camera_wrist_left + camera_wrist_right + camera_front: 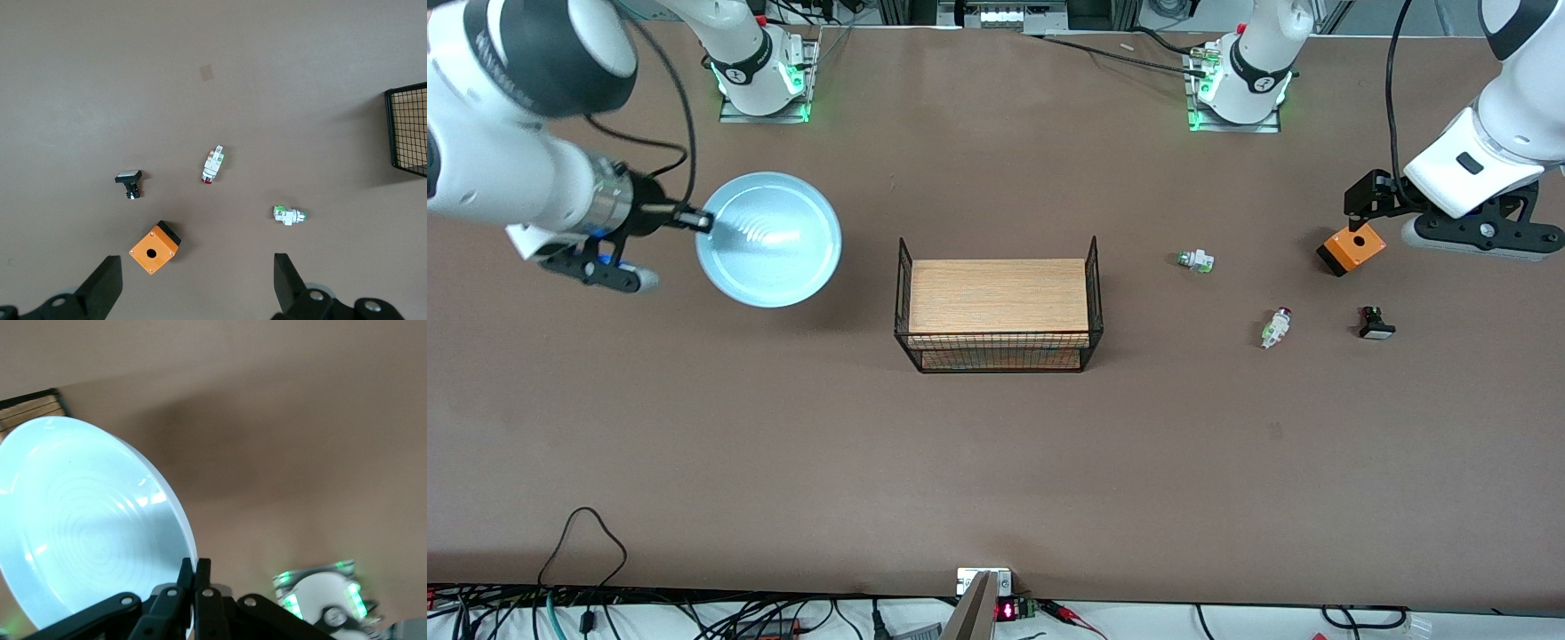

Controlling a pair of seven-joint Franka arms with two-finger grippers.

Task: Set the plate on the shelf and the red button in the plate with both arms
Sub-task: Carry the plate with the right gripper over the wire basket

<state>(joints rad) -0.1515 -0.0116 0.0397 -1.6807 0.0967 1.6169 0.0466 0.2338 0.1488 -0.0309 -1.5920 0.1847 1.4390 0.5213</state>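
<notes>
Plate (769, 238): round, glossy light blue, shallow rim, faint concentric rings; pinched at its rim by the right gripper (701, 220), raised and tilted over the table's (996, 462) right-arm end. Red button (1276, 327): small whitish cylinder, dark red cap, green side bits; lying on its side, cap end farther from the front camera, near the orange box (1352, 250). Left gripper (193, 283): fingers wide, empty, over the box.

rack (408, 130) cut by left wrist view's edge; plate (87, 527) rim hidden where fingers (202, 572) pinch it.
</notes>
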